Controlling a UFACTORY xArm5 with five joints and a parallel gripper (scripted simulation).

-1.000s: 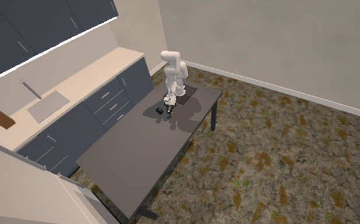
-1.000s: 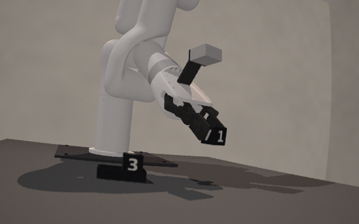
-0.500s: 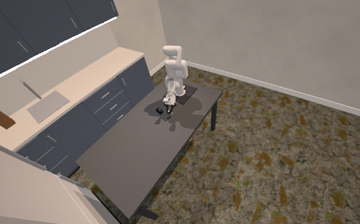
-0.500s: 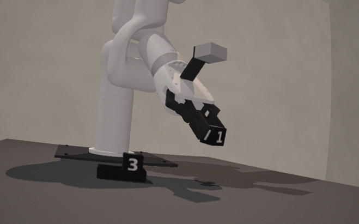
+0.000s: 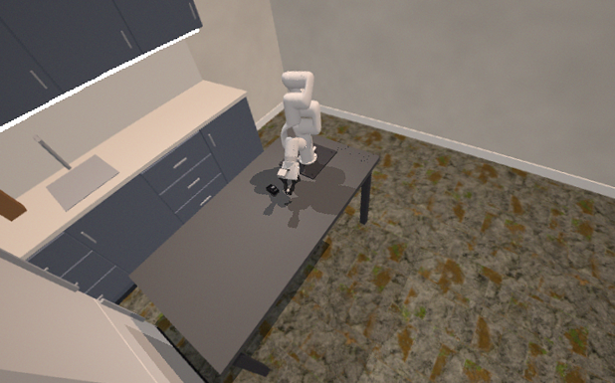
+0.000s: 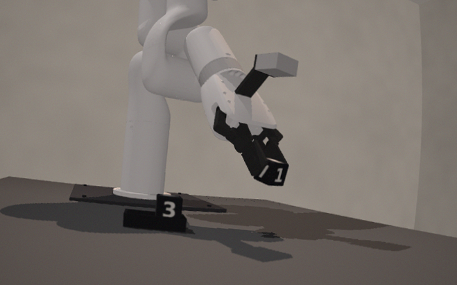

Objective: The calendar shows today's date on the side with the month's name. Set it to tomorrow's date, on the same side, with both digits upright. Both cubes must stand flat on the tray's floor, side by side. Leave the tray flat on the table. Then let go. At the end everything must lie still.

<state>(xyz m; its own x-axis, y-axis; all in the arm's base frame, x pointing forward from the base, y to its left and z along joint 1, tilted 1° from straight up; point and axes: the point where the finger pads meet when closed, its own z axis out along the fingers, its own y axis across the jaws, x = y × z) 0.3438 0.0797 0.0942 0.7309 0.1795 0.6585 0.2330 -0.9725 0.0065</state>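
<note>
A low black tray (image 6: 154, 220) lies flat on the dark table in front of the arm's base; it also shows in the top view (image 5: 272, 189). One black cube (image 6: 168, 209) stands in its right half and shows a white 3. The tray's left half is empty. My gripper (image 6: 270, 168) is shut on the other black cube (image 6: 275, 173), which shows a 1 and a slanted stroke on the face beside it. The cube hangs tilted in the air, well above the table and to the right of the tray. In the top view the gripper (image 5: 287, 185) is small.
The arm's black base plate (image 6: 144, 198) lies just behind the tray. The table's far edge runs behind it. A kitchen counter with a sink (image 5: 81, 181) stands beyond the table's left side.
</note>
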